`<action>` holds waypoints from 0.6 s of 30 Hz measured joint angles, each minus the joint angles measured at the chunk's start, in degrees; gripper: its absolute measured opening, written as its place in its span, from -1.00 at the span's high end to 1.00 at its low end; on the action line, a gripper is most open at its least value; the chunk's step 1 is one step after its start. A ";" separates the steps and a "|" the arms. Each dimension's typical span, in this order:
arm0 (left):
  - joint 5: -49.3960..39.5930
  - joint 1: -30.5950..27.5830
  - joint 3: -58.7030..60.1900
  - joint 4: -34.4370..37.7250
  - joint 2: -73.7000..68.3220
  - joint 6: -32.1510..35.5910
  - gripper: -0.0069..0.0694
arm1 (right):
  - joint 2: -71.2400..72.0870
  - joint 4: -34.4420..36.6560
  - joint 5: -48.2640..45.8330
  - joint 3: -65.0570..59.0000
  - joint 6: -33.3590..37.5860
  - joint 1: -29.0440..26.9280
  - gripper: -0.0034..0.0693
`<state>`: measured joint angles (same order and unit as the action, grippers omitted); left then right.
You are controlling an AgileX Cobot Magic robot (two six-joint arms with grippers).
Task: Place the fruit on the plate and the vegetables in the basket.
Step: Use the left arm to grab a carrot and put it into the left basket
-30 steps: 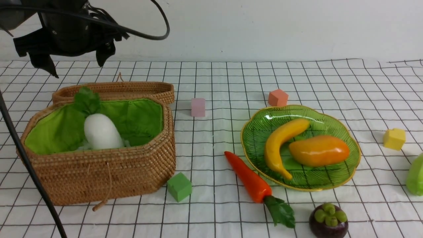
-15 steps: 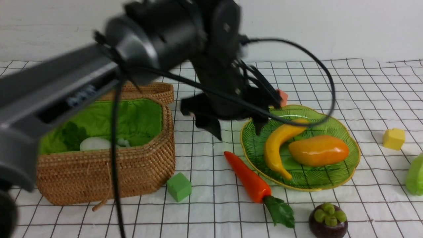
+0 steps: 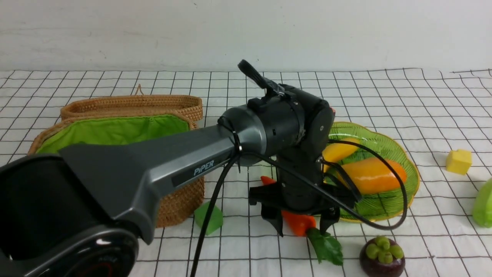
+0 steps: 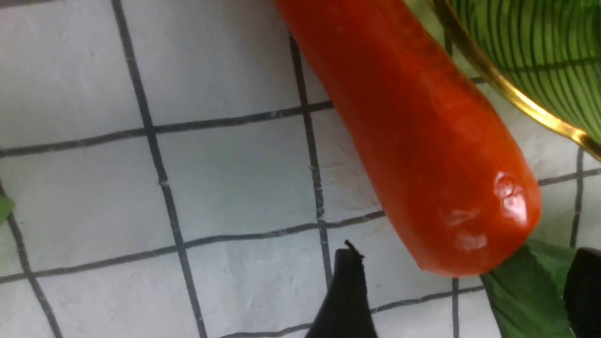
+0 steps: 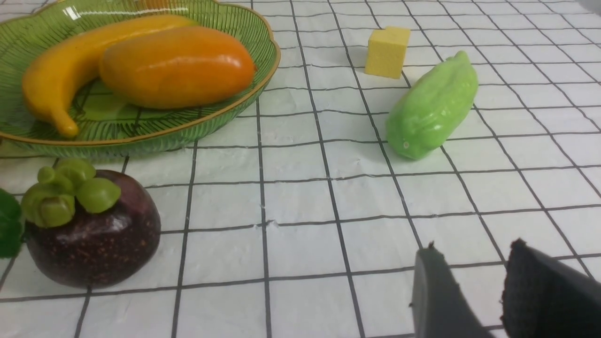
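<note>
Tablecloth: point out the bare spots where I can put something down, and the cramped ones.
Free: the cloth between the mangosteen, the plate rim and the pale green vegetable; also the back strip along the wall. Crowded: the carrot, straddled by the left claw, hemmed by plate, mangosteen and green cube.

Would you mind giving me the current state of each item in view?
Basket: open, lid behind it.
Plate: holding banana and mango.
Carrot: lying on cloth, ungripped.
Mangosteen: on cloth, off plate.
Green vegetable: on cloth, outside basket.
Left tool: open, astride carrot.
Right tool: slightly open, empty.
</note>
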<state>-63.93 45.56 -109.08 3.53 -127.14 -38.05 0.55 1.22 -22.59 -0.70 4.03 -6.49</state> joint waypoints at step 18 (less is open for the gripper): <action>-2.90 0.00 0.00 0.00 -0.50 1.19 0.67 | 0.00 0.00 0.00 0.00 0.00 0.00 0.24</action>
<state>-66.83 45.56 -109.08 3.53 -127.63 -36.86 0.55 1.22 -22.59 -0.70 4.03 -6.49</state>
